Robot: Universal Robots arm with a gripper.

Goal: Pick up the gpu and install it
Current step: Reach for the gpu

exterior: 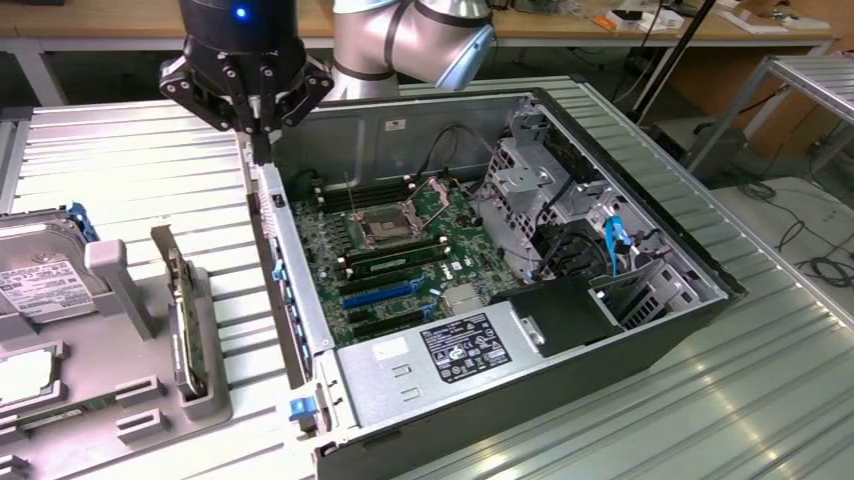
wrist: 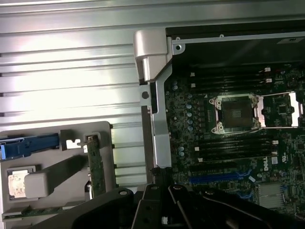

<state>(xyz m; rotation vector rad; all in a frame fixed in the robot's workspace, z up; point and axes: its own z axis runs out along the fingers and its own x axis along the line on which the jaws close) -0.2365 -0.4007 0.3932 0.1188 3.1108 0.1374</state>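
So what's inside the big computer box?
Inside the computer box sit a green motherboard with a bare processor socket, blue slots, a silver power supply and a metal drive cage. The power supply and cage cover whatever lies beneath them.

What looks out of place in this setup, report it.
Nothing is spilled or visibly broken. One oddity: the CPU socket in the open case stands uncovered, its retention frame swung aside. The gpu stands upright in its holder.

The only legible text, "DELL", stands on the motherboard point(wrist: 274, 163).
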